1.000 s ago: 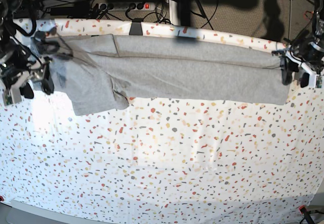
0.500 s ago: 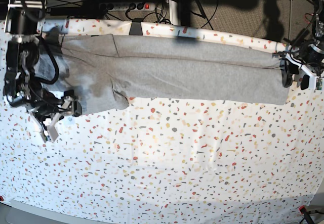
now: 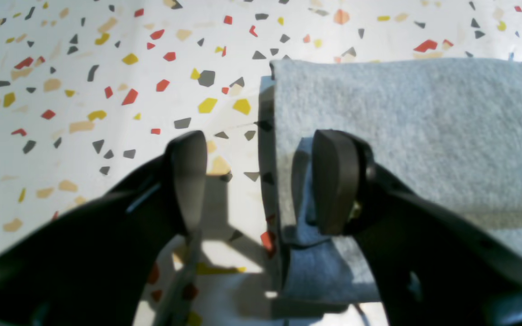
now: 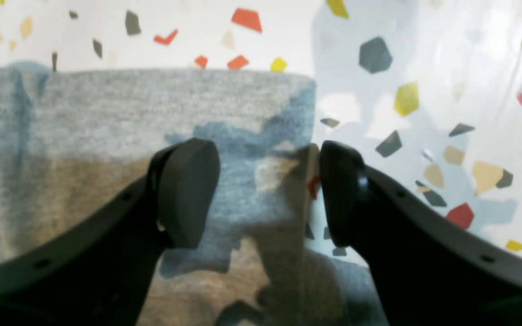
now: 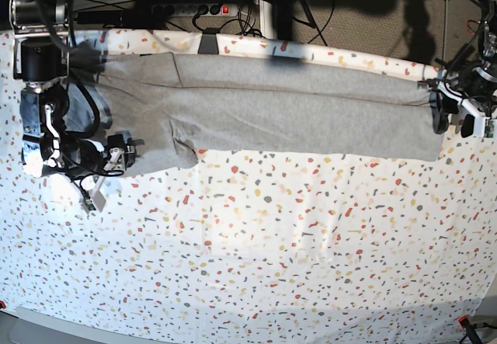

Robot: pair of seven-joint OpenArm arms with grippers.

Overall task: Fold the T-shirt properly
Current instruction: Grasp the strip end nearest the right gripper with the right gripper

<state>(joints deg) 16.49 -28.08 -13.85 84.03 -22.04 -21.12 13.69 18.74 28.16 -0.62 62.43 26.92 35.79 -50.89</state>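
So your T-shirt (image 5: 295,107) was laid out in a long folded strip along the far edge of the speckled cloth (image 5: 272,258). Your left gripper (image 3: 261,181) had its jaws apart, straddling the shirt's end edge. Your right gripper (image 4: 268,194) was also spread, jaws either side of the sleeve corner, nothing pinched.

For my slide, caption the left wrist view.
Open left gripper straddling the edge of the T-shirt on the speckled cloth.
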